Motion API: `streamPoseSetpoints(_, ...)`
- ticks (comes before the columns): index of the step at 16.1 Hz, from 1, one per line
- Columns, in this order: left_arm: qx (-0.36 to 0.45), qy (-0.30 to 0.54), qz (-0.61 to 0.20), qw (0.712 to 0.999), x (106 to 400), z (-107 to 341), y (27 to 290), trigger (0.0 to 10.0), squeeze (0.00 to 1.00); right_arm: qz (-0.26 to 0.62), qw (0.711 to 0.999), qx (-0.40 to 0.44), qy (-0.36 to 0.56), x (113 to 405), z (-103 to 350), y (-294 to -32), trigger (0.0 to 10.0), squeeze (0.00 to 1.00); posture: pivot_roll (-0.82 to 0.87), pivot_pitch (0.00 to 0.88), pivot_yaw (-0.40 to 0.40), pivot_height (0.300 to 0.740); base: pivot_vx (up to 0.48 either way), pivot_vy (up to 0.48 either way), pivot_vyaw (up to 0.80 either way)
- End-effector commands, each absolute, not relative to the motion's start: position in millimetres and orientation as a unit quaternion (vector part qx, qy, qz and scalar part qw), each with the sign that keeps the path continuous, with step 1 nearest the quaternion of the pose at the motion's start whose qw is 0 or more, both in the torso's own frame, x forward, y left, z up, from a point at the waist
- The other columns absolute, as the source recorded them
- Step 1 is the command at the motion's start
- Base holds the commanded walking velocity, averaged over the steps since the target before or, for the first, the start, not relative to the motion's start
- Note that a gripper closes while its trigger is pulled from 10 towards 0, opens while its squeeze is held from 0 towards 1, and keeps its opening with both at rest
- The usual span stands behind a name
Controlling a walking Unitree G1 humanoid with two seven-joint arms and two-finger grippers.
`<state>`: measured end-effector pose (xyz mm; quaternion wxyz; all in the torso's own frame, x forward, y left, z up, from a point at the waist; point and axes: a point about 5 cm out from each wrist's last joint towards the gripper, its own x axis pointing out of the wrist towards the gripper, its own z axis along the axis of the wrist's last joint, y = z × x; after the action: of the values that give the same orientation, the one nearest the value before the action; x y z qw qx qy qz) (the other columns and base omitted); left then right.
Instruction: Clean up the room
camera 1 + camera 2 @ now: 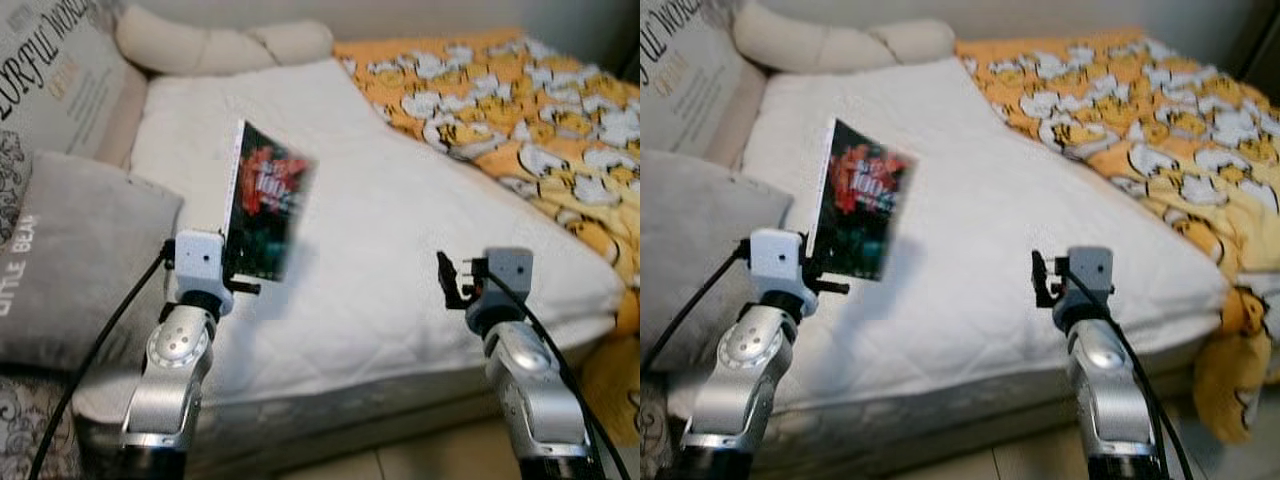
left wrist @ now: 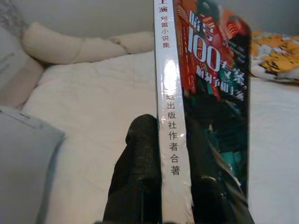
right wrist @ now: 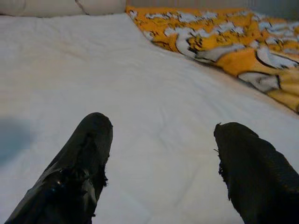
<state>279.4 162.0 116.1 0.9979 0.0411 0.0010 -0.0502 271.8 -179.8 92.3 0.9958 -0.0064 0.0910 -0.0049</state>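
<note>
A book (image 1: 266, 200) with a dark cover, red lettering and a white spine (image 2: 169, 107) stands upright in the air above the left side of the white bed (image 1: 400, 230). My left gripper (image 1: 235, 272) is shut on its lower edge, a black finger (image 2: 140, 172) pressing on each side. My right gripper (image 1: 452, 280) hovers over the bed's near right part, open, with nothing between its fingers (image 3: 84, 158).
An orange and white patterned blanket (image 1: 530, 110) covers the far right of the bed and hangs off its right edge. Cream pillows (image 1: 210, 45) lie at the head. A grey cushion (image 1: 70, 260) and a printed cushion (image 1: 50, 80) sit on the left.
</note>
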Motion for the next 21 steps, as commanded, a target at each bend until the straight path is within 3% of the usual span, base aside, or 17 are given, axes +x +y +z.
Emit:
streamPoseSetpoints(1, 0.043, -0.017, -0.035, 0.998, 282, 125, 170, 10.0, 0.0, 0.004, 0.996, -0.001, 0.089, 274, 95, -175, 10.0, 0.0, 0.05, 0.0, 0.018, 0.74, 0.322, 0.0, 0.0)
streamPoseSetpoints(6, 0.026, -0.003, -0.041, 0.999, 284, 122, 164, 10.0, 0.0, 0.004, 0.996, -0.008, 0.093, 271, 95, -178, 10.0, 0.0, 0.03, 0.0, 0.027, 0.74, 0.056, 0.0, 0.0)
streamPoseSetpoints(9, -0.031, 0.025, -0.055, 0.998, 296, 120, 156, 10.0, 0.0, 0.032, 0.994, -0.022, 0.097, 275, 98, -182, 10.0, 0.0, 0.03, 0.0, 0.023, 0.74, 0.0, 0.0, 0.0)
streamPoseSetpoints(14, -0.15, 0.086, -0.05, 0.984, 341, 127, 145, 10.0, 0.0, 0.229, 0.967, -0.055, 0.096, 271, 119, -175, 10.0, 0.0, -0.02, 0.0, 0.035, 0.74, 0.0, 0.0, 0.0)
streamPoseSetpoints(17, -0.27, 0.152, -0.038, 0.95, 358, 114, 140, 10.0, 0.0, 0.352, 0.928, -0.061, 0.109, 257, 130, -168, 10.0, 0.0, -0.04, 0.0, 0.025, 0.74, 0.0, 0.0, 0.0)
streamPoseSetpoints(18, -0.375, 0.188, -0.033, 0.907, 358, 99, 134, 10.0, 0.0, 0.4, 0.907, -0.05, 0.119, 249, 135, -166, 10.0, 0.0, -0.05, 0.0, 0.021, 0.74, 0.0, 0.0, 0.0)
streamPoseSetpoints(21, -0.544, 0.214, 0.016, 0.811, 350, 67, 133, 10.0, 0.0, 0.443, 0.885, -0.04, 0.136, 239, 141, -163, 10.0, 0.0, -0.1, 0.0, 0.011, 0.74, 0.0, 0.0, 0.0)
